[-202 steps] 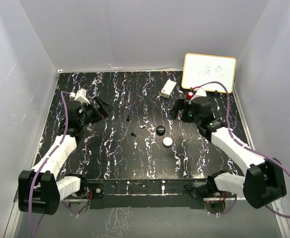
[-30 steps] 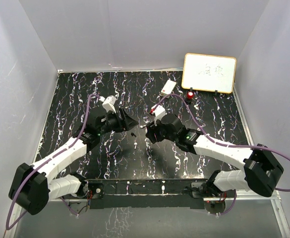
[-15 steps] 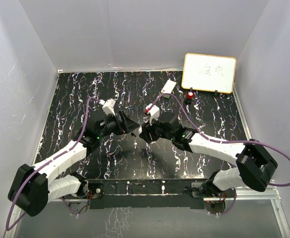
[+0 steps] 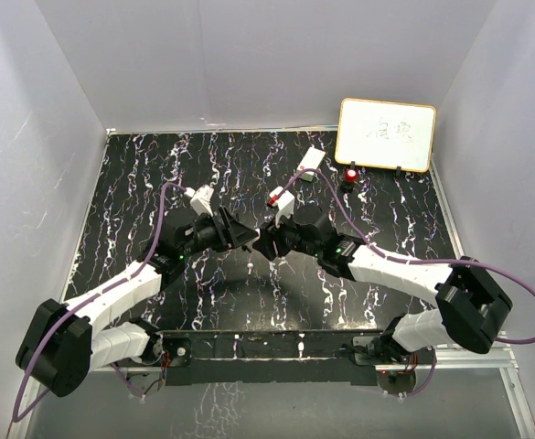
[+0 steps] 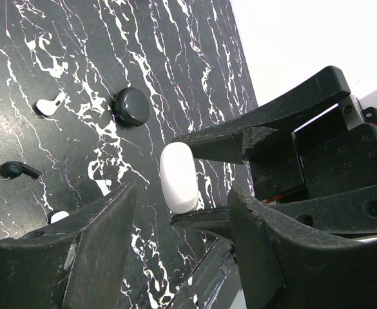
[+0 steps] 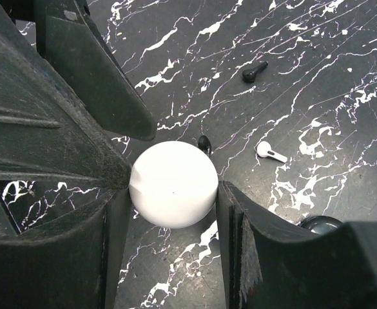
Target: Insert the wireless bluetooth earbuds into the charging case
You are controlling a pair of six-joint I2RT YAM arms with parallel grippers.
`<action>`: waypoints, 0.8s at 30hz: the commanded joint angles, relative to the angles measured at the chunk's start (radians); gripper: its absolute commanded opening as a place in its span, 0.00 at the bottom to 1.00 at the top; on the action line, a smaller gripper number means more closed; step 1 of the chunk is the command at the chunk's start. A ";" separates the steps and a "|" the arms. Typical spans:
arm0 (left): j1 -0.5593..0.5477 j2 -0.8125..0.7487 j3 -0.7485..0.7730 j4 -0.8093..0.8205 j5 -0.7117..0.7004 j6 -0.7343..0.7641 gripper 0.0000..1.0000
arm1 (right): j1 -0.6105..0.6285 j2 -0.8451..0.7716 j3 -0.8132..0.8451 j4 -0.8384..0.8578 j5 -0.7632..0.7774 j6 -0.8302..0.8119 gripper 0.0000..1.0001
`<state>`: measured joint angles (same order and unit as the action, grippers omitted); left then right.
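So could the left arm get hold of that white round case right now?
Probably yes. The left tool is open right beside the white case, with nothing between them. The right tool is clamped on two of its sides, leaving the rest exposed.

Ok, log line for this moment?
right gripper: shut on white case | left gripper: open, close by | earbuds: loose on table
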<state>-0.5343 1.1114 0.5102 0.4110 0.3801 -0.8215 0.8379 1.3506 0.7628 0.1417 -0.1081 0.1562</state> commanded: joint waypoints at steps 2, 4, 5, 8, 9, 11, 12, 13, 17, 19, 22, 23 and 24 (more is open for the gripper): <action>-0.004 -0.007 -0.012 0.044 0.024 -0.023 0.55 | 0.005 0.007 0.056 0.089 0.001 0.004 0.24; -0.005 -0.004 -0.013 0.049 0.026 -0.027 0.54 | 0.004 0.011 0.058 0.093 0.001 0.004 0.24; -0.004 -0.003 -0.013 0.050 0.026 -0.027 0.53 | 0.004 0.013 0.059 0.096 -0.001 0.004 0.24; -0.004 -0.001 -0.016 0.056 0.026 -0.030 0.50 | 0.004 0.013 0.060 0.103 -0.001 0.004 0.24; -0.005 0.001 -0.015 0.059 0.028 -0.031 0.49 | 0.004 0.014 0.061 0.105 -0.001 0.005 0.24; -0.005 0.006 -0.016 0.063 0.029 -0.033 0.47 | 0.005 0.016 0.063 0.107 -0.001 0.004 0.24; -0.005 0.008 -0.019 0.067 0.031 -0.034 0.46 | 0.004 0.016 0.063 0.108 -0.001 0.005 0.24; -0.005 0.009 -0.019 0.070 0.032 -0.035 0.45 | 0.004 0.018 0.063 0.109 -0.002 0.004 0.24; -0.006 0.016 -0.026 0.075 0.033 -0.037 0.42 | 0.002 0.019 0.068 0.113 -0.004 0.006 0.23; -0.004 0.019 -0.027 0.077 0.033 -0.037 0.42 | 0.003 0.022 0.070 0.115 -0.006 0.006 0.23; -0.006 0.024 -0.030 0.086 0.034 -0.040 0.42 | 0.003 0.025 0.074 0.116 -0.011 0.006 0.23; -0.005 0.026 -0.029 0.089 0.034 -0.041 0.42 | 0.003 0.027 0.074 0.119 -0.013 0.006 0.23; -0.006 0.029 -0.028 0.090 0.035 -0.041 0.42 | 0.003 0.028 0.075 0.119 -0.014 0.007 0.23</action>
<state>-0.5339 1.1400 0.4885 0.4717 0.3885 -0.8574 0.8379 1.3815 0.7780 0.1692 -0.1097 0.1596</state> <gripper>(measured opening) 0.420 0.490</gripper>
